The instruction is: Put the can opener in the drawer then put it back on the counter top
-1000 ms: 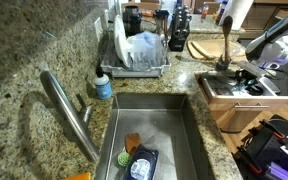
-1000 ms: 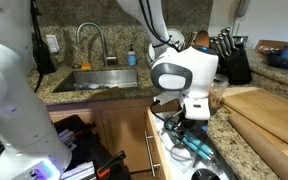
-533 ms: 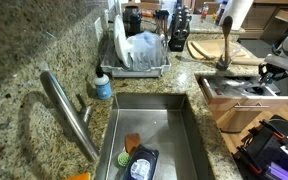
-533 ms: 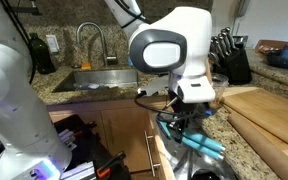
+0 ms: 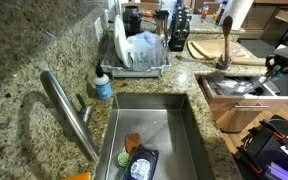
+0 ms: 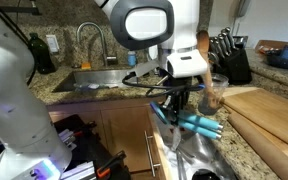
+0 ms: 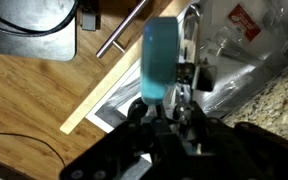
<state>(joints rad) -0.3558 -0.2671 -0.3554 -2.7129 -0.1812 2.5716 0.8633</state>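
Observation:
My gripper (image 6: 181, 104) is shut on the can opener (image 6: 198, 123), whose teal-blue handles stick out sideways below the fingers. It hangs above the open drawer (image 6: 160, 148). In the wrist view the teal handle (image 7: 159, 58) runs up from my gripper (image 7: 170, 108), with the drawer's cluttered inside (image 7: 236, 58) beneath. In an exterior view my gripper (image 5: 278, 66) is at the right edge over the drawer (image 5: 232, 108). The speckled granite counter top (image 6: 246, 158) lies beside the drawer.
A steel sink (image 5: 156, 128) holds a sponge and a dark packet. A blue soap bottle (image 5: 102, 86) and dish rack (image 5: 140, 52) stand behind it. Wooden cutting boards (image 6: 272, 110) and a knife block (image 6: 230, 56) sit on the counter near the drawer.
My gripper has risen out of the drawer with the can opener in it, which now hangs higher above the drawer.

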